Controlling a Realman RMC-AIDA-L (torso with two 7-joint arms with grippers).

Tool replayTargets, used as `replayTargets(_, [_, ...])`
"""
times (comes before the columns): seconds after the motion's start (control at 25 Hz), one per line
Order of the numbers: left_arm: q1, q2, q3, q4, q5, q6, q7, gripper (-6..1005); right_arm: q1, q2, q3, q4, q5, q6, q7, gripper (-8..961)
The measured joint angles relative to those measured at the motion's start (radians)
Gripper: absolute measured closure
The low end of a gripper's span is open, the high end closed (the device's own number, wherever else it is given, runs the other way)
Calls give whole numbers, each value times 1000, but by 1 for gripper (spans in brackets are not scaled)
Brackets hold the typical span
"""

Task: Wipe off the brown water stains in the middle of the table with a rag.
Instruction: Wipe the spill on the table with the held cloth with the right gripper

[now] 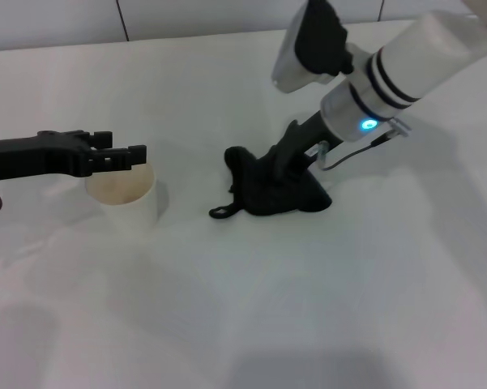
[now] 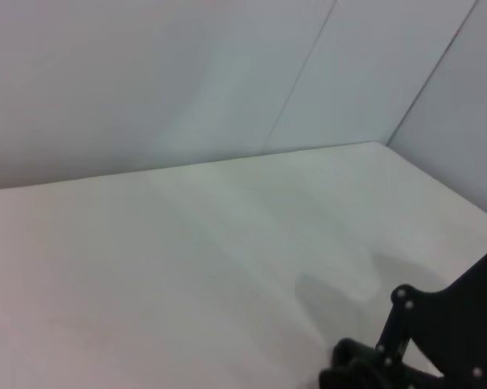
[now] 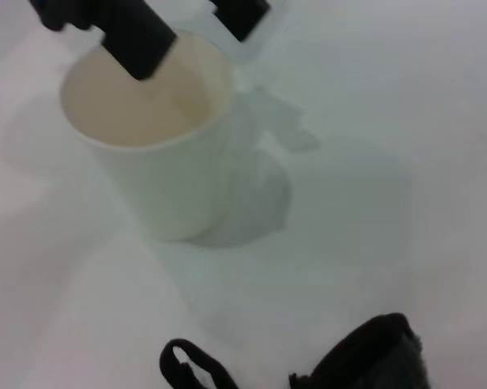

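My right tool [image 1: 290,166] pins black rag [image 1: 271,193] to white bench [image 1: 324,308] mid-scene, pinching it; stain hidden. Left tool [image 1: 128,154], prongs spread, hovers over paper cup [image 1: 126,194]. Head and right wrist views show cup interior.

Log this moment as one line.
right pincer: pressing black rag on table | left pincer: open above paper cup | stain: not visible

Upright white paper cup [image 1: 128,197]
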Motion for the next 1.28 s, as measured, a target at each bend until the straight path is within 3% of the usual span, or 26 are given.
replayTargets(0.4, [-8, 0, 0, 2, 11, -8, -1, 124, -55, -2, -16, 233, 258, -139, -116, 836])
replayTargets(0.64, [-10, 0, 0, 1, 12, -10, -1, 124, -134, -3, -112, 396, 481, -298, -152, 833])
replayTargets(0.92, [-12, 0, 0, 4, 12, -15, -1, 125, -196, 1, -111, 511, 507, -441, -164, 821])
replayTargets(1.28, [-19, 0, 0, 6, 12, -16, -1, 125, -254, 1, -113, 552, 506, -454, -178, 806])
